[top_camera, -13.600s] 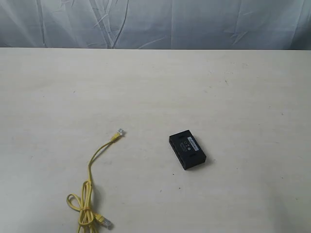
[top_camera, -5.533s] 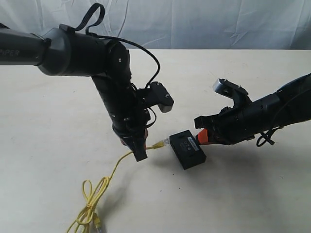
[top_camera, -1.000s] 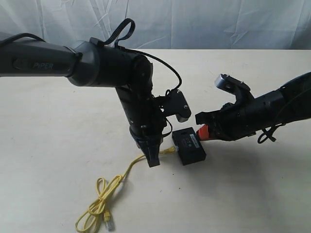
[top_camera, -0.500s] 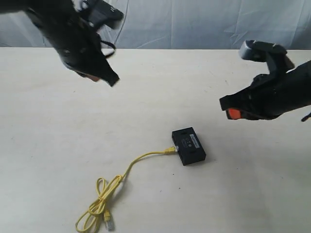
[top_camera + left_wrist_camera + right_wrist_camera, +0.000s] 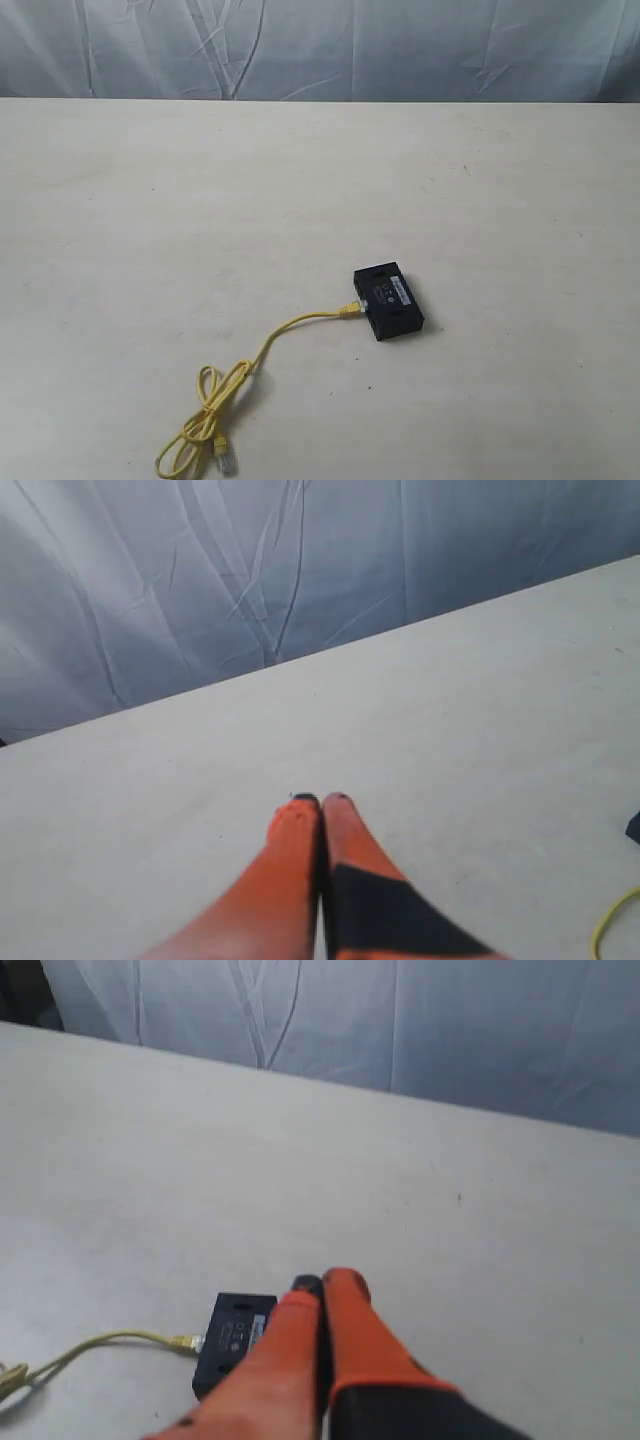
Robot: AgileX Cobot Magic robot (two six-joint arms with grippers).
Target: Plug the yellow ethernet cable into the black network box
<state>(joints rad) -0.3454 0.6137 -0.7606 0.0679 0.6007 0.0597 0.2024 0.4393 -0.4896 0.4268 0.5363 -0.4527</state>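
The black network box (image 5: 389, 301) lies flat on the table, white label strip up. One plug of the yellow ethernet cable (image 5: 290, 327) sits in the box's left side; the cord runs down-left to a knotted loop, with the free clear plug near the front edge. In the right wrist view the box (image 5: 231, 1340) and the cable (image 5: 110, 1341) lie below my right gripper (image 5: 322, 1285), which is shut and empty, well above them. My left gripper (image 5: 320, 801) is shut and empty over bare table; a bit of the cable (image 5: 610, 932) shows at that view's edge. No arm appears in the exterior view.
A pale table (image 5: 320, 200) stretches under everything. A wrinkled blue-grey cloth backdrop (image 5: 320, 45) hangs behind its far edge. Nothing else lies on the tabletop.
Both arms have lifted up and away from the box and left the exterior view. The cable stays plugged into the box, which has not moved in the last half second.
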